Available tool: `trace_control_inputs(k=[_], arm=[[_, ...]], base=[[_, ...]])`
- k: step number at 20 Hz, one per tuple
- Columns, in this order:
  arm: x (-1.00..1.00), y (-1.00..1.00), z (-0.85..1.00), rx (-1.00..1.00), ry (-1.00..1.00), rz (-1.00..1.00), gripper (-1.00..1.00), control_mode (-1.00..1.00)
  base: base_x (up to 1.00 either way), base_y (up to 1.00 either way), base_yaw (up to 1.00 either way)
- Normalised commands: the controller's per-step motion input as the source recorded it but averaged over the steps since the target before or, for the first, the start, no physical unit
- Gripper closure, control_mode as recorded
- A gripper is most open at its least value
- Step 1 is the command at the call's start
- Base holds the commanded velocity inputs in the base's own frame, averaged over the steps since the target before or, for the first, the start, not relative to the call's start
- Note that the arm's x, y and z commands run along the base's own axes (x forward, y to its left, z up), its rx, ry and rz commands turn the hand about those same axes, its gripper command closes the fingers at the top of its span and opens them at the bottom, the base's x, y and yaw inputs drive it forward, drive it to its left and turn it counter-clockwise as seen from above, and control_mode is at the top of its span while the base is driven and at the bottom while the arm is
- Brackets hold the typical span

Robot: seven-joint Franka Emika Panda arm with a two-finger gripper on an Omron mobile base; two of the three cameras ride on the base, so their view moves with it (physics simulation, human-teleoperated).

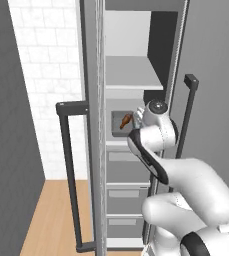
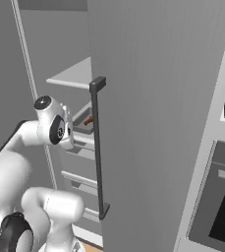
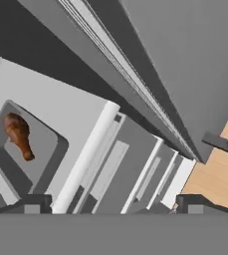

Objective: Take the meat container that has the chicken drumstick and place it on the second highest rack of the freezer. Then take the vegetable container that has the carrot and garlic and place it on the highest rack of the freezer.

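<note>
Ana: Looking into the freezer (image 1: 131,75), I see the meat container (image 1: 122,123) resting on the shelf just below the highest rack (image 1: 133,72), with the chicken drumstick (image 1: 126,120) lying inside it.

Ben: So the first half looks done. Is the gripper (image 3: 110,206) holding anything?

Ana: No. In the hand view its two dark tips stand wide apart with nothing between them, and the tray (image 3: 28,152) sits free on the shelf, off to one side of them. The hand hangs just in front of that shelf, above the grey drawers (image 1: 128,162).

Ben: Why is the tray so far in?

Ana: My guess: set back from the shelf's front edge so that the door (image 2: 153,118) can shut past it. The highest rack is bare, which suits the vegetable container with the carrot and garlic.

Ben: And those?

Ana: I cannot place them from here.
</note>
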Motion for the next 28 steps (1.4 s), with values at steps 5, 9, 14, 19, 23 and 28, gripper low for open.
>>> trace_control_inputs(k=[5, 9, 14, 19, 23, 28], arm=[[-1.0, 0.0, 0.68, -0.03, 0.11, 0.0, -1.0, -1.0], [-1.0, 0.08, 0.58, -0.08, 0.13, 0.02, -1.0, -1.0], [-1.0, 0.0, 0.39, 0.0, 0.14, 0.05, -1.0, -1.0], [-1.0, 0.0, 0.03, 0.0, 0.04, 0.12, -1.0, -1.0], [-0.32, 0.0, 0.0, 0.01, -0.01, 0.01, -1.0, -1.0], [0.0, 0.0, 0.0, 0.0, 0.0, 0.0, -1.0, 1.0]], base=[[0.0, 0.0, 0.0], [0.0, 0.0, 0.0], [0.0, 0.0, 0.0], [0.0, 0.0, 0.0], [0.0, 0.0, 0.0], [-0.7, -0.02, -0.01]])
